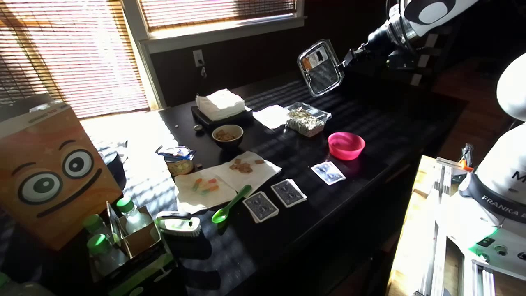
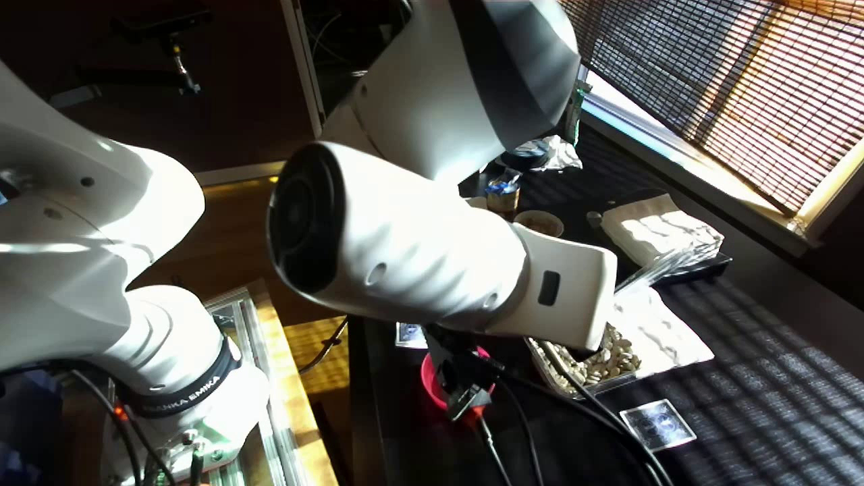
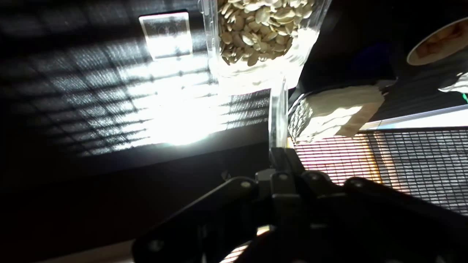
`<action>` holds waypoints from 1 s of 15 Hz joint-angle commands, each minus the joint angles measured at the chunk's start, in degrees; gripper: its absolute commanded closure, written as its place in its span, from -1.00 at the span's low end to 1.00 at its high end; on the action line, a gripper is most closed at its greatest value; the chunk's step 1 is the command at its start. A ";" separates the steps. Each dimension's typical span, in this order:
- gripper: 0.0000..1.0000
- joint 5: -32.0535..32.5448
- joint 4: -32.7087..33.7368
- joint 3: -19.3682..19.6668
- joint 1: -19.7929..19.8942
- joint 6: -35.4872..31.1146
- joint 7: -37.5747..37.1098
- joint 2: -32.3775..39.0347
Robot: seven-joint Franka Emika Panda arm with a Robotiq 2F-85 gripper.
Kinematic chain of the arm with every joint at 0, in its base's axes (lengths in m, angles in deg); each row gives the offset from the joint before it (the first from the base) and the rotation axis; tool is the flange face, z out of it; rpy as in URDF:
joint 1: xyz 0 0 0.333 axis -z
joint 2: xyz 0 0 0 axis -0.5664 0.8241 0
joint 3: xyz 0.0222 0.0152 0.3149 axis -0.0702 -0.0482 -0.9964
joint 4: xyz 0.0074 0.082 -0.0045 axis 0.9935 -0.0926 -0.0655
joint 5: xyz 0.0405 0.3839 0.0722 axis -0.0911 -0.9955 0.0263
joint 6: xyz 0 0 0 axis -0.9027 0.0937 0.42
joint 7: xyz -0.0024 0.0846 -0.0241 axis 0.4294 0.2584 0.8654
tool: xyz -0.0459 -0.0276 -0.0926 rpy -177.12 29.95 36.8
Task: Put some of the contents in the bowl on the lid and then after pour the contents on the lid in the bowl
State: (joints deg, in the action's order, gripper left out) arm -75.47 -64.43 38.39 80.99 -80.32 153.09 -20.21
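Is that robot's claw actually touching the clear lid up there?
Touching. In the wrist view, the gripper is closed on the near edge of the lid, with no gap showing between them.

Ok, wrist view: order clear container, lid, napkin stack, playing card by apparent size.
1. Clear container (cut off at top)
2. Napkin stack
Not ranked: playing card and lid; the lid shows edge-on, longer but narrower, and nearer.

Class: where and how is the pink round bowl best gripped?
The pink round bowl stands upright, open-topped: probably grip its rim from above, one of the jaws inside, one outside. The jaws hold the square clear-plastic lid, so free them first.
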 commanded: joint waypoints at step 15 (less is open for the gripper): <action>1.00 44.24 3.50 30.49 -24.07 25.39 -42.28 -0.08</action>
State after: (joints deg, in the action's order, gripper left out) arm -34.13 -61.57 67.16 59.39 -58.30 113.42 -20.29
